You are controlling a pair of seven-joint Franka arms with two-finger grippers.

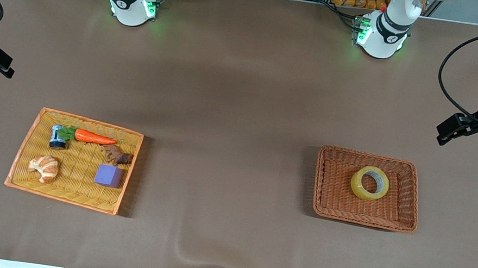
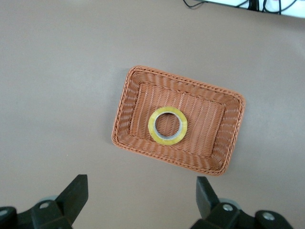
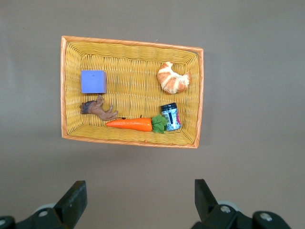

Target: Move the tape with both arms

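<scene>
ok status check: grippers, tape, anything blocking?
Left gripper open, up over bare table at its end. Right gripper open, waiting at its end. Tape flat in brown basket, untouched. Nothing in the way.

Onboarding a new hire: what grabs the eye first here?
The tape lies alone in the brown basket toward the left arm's end. The yellow basket at the right arm's end holds a carrot and purple cube. Left gripper and right gripper hang open, empty.
</scene>
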